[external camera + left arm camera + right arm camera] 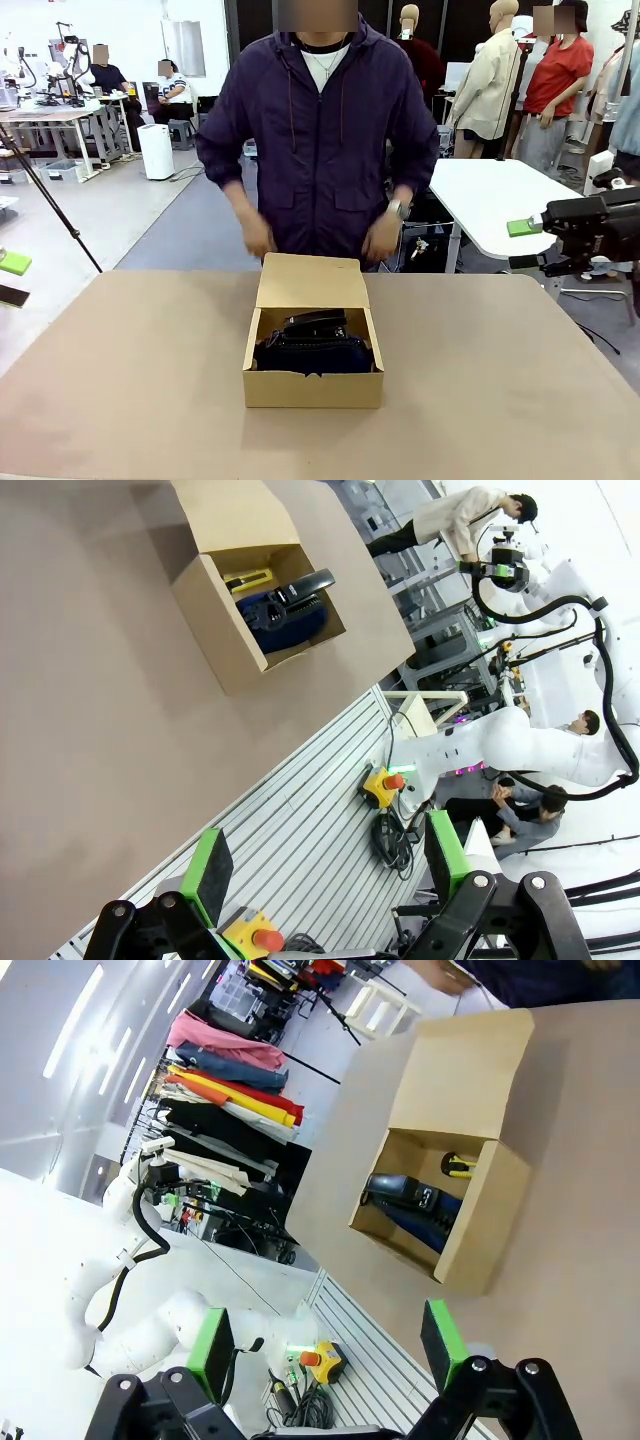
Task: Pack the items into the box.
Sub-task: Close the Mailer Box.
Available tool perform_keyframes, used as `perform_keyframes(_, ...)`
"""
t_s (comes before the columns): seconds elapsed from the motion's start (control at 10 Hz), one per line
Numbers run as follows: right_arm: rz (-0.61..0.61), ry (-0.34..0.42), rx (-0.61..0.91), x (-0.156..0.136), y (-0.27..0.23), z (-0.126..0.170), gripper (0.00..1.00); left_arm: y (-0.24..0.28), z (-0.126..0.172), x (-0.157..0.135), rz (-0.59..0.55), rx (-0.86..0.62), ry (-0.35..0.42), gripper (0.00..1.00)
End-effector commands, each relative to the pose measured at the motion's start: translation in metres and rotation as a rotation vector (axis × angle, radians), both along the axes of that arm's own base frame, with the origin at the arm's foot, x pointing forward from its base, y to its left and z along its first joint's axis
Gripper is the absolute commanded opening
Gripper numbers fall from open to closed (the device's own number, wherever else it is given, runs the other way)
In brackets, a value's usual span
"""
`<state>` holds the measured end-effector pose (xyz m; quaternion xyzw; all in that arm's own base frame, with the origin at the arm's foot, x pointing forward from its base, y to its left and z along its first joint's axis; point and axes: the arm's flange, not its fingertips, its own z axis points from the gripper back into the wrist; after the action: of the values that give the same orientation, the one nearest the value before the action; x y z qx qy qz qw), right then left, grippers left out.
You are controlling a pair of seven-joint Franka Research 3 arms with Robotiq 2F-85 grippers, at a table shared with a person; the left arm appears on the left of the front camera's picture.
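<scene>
Jaws wide: left hand (328,865), right hand (326,1345)

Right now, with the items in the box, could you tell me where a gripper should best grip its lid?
Probably take the lid by its free top edge near the middle, coming down from above with a finger on each face. It stands open, hinged along the far wall of the box, so that thin edge is exposed. The person's hands are behind it.
</scene>
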<state>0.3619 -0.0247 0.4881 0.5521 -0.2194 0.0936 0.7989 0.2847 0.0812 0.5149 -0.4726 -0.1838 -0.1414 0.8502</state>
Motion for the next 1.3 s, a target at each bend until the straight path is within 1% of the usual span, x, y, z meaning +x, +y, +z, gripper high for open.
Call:
perform_keyframes(0.0, 0.007, -0.019, 0.018, 0.0025, -0.0001, 0.0039, 1.0, 0.0019, -0.0006, -0.0012, -0.01, -0.003, -0.001, 1.0)
perform_keyframes(1.2, 0.007, -0.019, 0.018, 0.0025, -0.0001, 0.0039, 1.0, 0.0019, -0.0006, -0.0012, -0.01, -0.003, -0.001, 1.0)
